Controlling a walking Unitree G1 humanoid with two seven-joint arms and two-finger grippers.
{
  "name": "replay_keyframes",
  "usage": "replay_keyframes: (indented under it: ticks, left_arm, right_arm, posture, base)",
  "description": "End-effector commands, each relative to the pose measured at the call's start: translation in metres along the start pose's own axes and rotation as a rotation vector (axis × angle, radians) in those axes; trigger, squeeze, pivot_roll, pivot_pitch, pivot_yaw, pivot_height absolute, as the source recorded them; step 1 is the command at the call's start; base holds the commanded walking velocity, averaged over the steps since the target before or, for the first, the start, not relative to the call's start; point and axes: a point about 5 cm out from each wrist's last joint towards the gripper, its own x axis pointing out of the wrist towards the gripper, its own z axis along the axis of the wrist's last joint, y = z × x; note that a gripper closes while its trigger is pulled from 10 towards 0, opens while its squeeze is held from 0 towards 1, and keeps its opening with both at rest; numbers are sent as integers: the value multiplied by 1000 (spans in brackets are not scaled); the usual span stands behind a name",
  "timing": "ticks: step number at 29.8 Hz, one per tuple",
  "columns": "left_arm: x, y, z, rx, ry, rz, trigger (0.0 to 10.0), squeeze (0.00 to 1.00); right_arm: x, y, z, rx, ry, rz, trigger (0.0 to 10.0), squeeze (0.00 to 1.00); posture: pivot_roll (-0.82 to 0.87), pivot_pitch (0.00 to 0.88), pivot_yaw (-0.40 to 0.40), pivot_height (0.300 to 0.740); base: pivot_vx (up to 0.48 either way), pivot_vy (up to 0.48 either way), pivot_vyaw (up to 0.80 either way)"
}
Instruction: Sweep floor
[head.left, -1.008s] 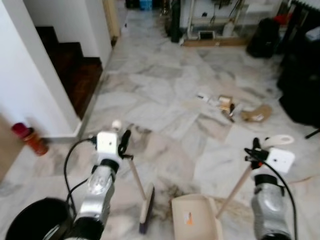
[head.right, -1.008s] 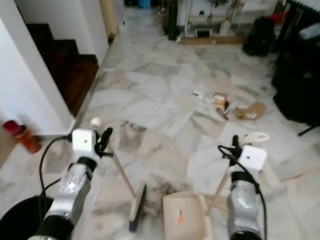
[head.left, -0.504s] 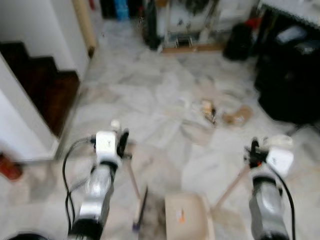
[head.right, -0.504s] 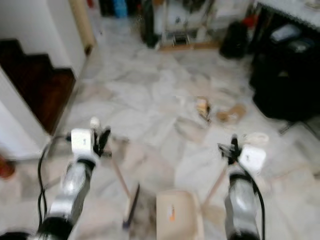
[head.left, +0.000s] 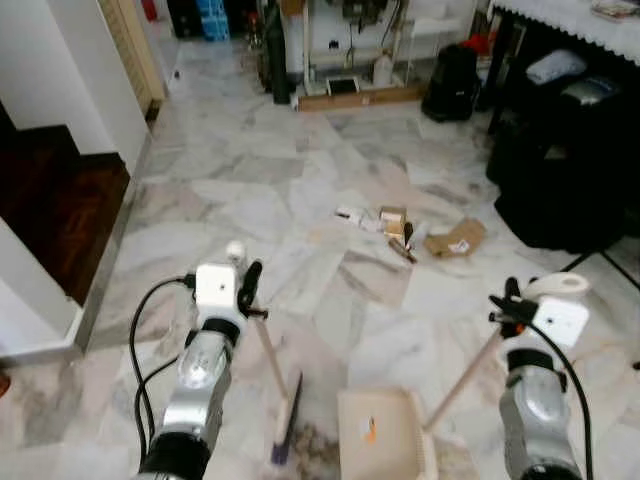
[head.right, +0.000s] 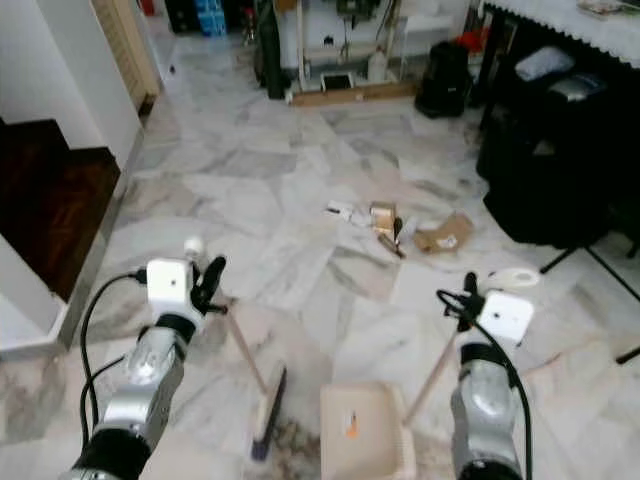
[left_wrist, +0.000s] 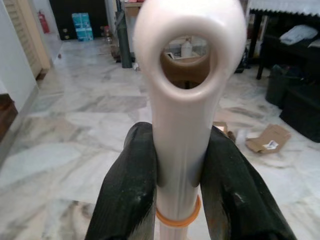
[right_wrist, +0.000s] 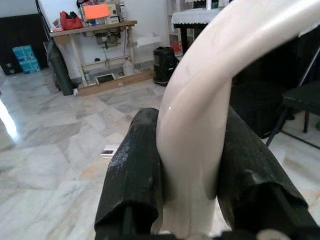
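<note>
While we face the litter (head.left: 405, 228), centre frame: tools low, ready to gather it;
Left gripper (head.left: 248, 292): clamps broom (head.left: 284, 432) handle; head on floor, lower centre;
Right gripper (head.left: 505, 310): clamps dustpan (head.left: 384, 436) handle; pan beside brush

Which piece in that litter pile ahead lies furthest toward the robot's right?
The flattened brown cardboard piece with a white label. It lies at the pile's right end; the small tan box and white scraps lie to its left.
</note>
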Motion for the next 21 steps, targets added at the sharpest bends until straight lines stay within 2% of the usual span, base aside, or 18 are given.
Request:
replay_keyframes:
  ticks: [1,10,13,21]
  left_arm:
    - [5,-4,10,6,-45,-14,10000,0]
    - [5,-3,10,5,-46,-9,10000,0]
    - [5,-4,10,6,-46,-9,10000,0]
    - [4,-3,9,6,-46,-3,10000,0]
  right_arm:
    - [3,-5,9,8,-44,-18,10000,0]
    - [4,-3,10,-36,-47,12,10000,0]
    - [4,-3,10,-30,-45,7,10000,0]
    - [4,-2,10,-23,-44,6,10000,0]
  posture:
    - [-69,0,58,740]
    - [-71,0,52,740]
    - [-69,0,51,740]
    - [-68,0,51,740]
  base:
    - [360,0,0]
    - [359,0,61]
    - [356,0,663]
    - [358,0,0]
